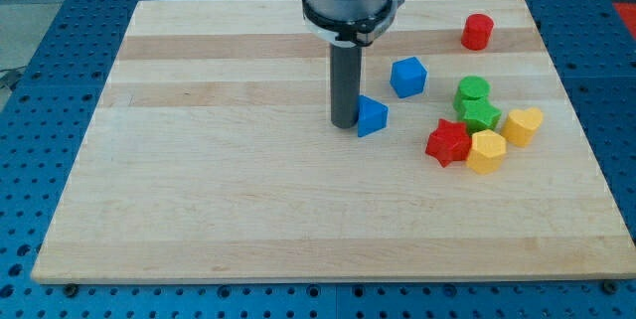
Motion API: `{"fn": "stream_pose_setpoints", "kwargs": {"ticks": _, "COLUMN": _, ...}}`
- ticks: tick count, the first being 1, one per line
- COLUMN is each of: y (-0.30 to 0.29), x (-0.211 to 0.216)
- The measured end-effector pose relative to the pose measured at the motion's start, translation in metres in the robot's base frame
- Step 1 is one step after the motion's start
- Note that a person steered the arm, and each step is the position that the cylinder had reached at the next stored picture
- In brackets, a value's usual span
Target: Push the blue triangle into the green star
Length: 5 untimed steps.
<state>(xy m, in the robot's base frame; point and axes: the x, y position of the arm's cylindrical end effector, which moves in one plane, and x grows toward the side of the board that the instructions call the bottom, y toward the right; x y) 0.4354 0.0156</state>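
Camera view, from the bottom of the frame upward: the front of the counter (248, 230) is bare pale wood, and the first blocks met are the yellow ones at the view's right, a yellow block (486, 152) touching the red star (448, 143), with a second yellow block (524, 125) just beyond it. Behind these sits the green star (482, 114), pressed against a green cylinder (473, 89) on its far side. At about the same depth, nearer the middle, is the blue triangle (372, 116), with my tip (345, 124) hard against its left face; they look to be touching, though the rod's shadow makes the exact contact hard to judge. There are no fingers here to open or close, only the plain rod, so nothing is gripped. The relation that matters is that the tip, the triangle and the green star lie almost on one line running left to right, the triangle between the other two and the star well apart to its right. A straight push toward the view's right should, I judge, carry the triangle to the star, but the red star sits close below that path and could be clipped if the triangle slews. Farther back are the blue cube (408, 77), above and right of the triangle, and the red cylinder (477, 32) near the far right corner. The wood is smooth and level; around it is a blue perforated bench (30, 160).
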Motion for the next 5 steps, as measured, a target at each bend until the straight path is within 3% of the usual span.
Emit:
{"fn": "stream_pose_setpoints", "kwargs": {"ticks": 2, "y": 0.013, "x": 0.001}}
{"fn": "stream_pose_setpoints", "kwargs": {"ticks": 5, "y": 0.097, "x": 0.001}}
